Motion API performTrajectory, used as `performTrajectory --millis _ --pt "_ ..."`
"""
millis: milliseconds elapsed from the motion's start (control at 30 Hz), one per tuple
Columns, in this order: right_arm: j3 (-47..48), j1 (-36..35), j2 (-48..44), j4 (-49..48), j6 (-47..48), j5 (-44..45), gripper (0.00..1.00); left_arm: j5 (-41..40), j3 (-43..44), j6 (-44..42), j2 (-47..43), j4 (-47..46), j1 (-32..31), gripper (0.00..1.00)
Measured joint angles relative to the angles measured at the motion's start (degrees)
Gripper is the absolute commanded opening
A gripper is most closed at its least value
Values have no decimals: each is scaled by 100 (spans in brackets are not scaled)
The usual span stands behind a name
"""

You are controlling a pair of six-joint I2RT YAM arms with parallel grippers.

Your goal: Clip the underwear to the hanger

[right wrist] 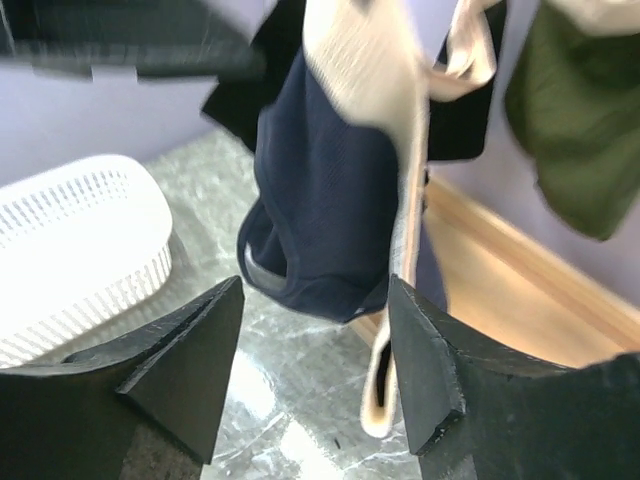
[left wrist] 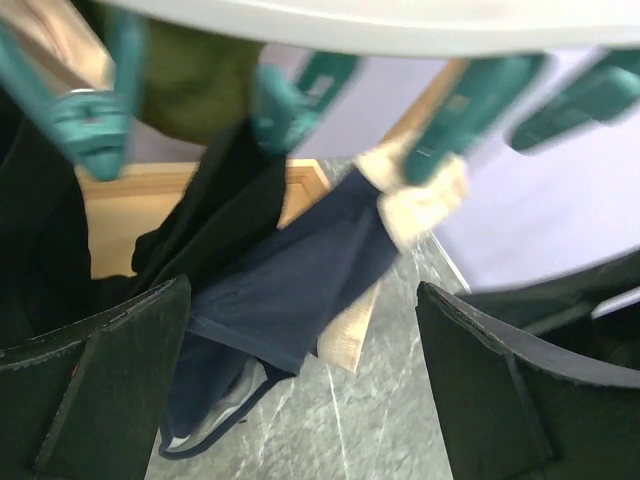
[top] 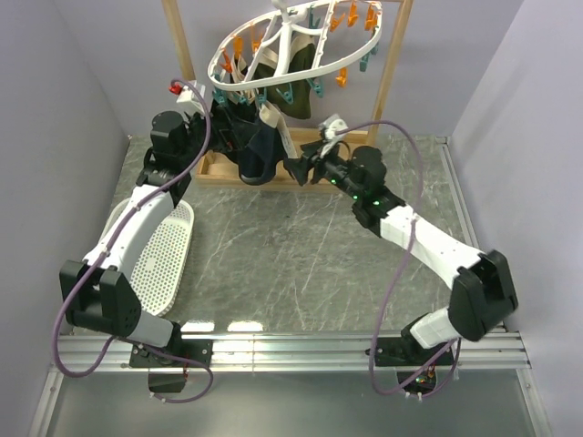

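The hanger (top: 291, 45), a white oval ring with orange and teal pegs, hangs tilted at the top of the wooden stand. Below it the underwear (top: 258, 150) dangles in a dark navy bunch with its beige waistband uppermost. In the left wrist view the underwear (left wrist: 290, 280) hangs under teal pegs (left wrist: 450, 115), with a beige waistband corner at one peg's tip. My left gripper (left wrist: 300, 400) stands wide open just left of the fabric, holding nothing. My right gripper (right wrist: 310, 370) is open just right of the underwear's lower part, and a beige waistband loop (right wrist: 385, 390) hangs beside its right finger.
An olive-green garment (right wrist: 580, 130) hangs from the ring to the right of the underwear. The wooden stand's post (top: 387, 82) and base tray (right wrist: 520, 290) sit right behind it. A white perforated basket (top: 164, 255) lies on the marble table at the left.
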State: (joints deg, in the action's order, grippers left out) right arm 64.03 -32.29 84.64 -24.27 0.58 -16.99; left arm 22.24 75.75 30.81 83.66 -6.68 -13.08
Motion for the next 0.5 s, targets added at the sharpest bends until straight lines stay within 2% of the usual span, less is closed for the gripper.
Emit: performTrajectory --millis 267,333,500 --pt "-142 769 -994 382 -433 -177 72 374 -337 -688 -732 -337 -129 97" --pt "-136 975 -1075 494 -551 -170 71 356 -444 -1005 -911 -472 -389 95" --pt "118 1207 -1047 859 -789 -151 69 74 -824 -2037 -1139 -1029 -1602 90"
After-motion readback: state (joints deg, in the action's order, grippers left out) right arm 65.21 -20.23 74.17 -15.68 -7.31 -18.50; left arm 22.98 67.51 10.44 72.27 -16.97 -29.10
